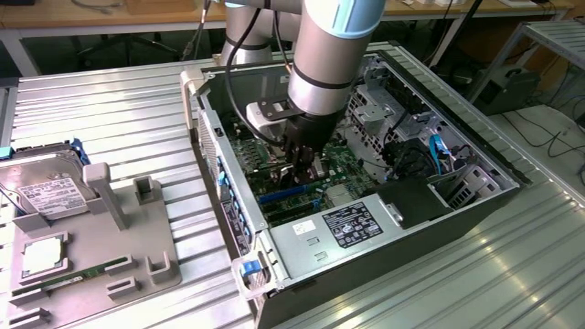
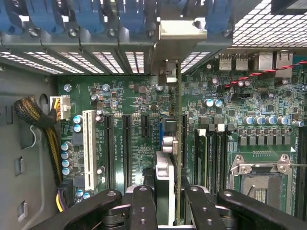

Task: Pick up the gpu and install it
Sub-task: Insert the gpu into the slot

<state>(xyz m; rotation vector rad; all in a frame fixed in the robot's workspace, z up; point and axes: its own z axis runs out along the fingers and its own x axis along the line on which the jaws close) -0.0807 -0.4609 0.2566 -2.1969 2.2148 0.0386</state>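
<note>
Where the gripper clamps narrowly on it, the gpu stands on edge inside the open computer case. It runs along a blue expansion slot of the green motherboard; I cannot tell if it is seated. Farther off, its silvery bracket meets the rear wall among blue slot clips. The case lies on a ribbed metal worktop.

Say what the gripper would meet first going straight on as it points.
Probably the expansion slots on the motherboard, directly beyond the gpu the gripper holds edge-on; depth is unclear, so the card may touch one.
</note>
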